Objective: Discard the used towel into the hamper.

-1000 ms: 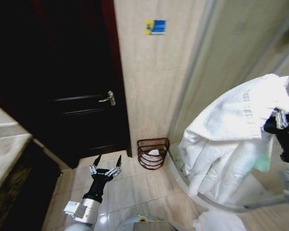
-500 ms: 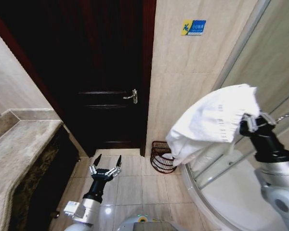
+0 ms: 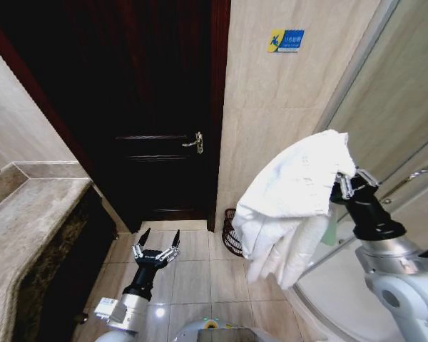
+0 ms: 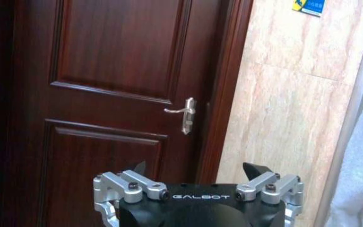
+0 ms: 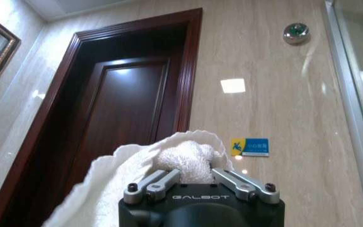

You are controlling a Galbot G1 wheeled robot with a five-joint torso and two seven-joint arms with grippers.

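Overhead, right gripper (image 3: 347,182) clamps towel (image 3: 292,196), hamper (image 3: 230,239) well below.

The towel (image 3: 292,192) clamped in the black right gripper (image 3: 347,184) is plain white, with a faint woven band near one hem. Below it the hamper (image 3: 230,239) is dark reddish-brown. Ahead of the black, silver-knuckled left gripper (image 3: 157,248) stands a dark mahogany door (image 3: 157,107) with a silver-coloured handle (image 3: 195,142). The wall tiles (image 3: 271,114) are beige marble, bearing a blue-and-yellow sticker (image 3: 285,40).
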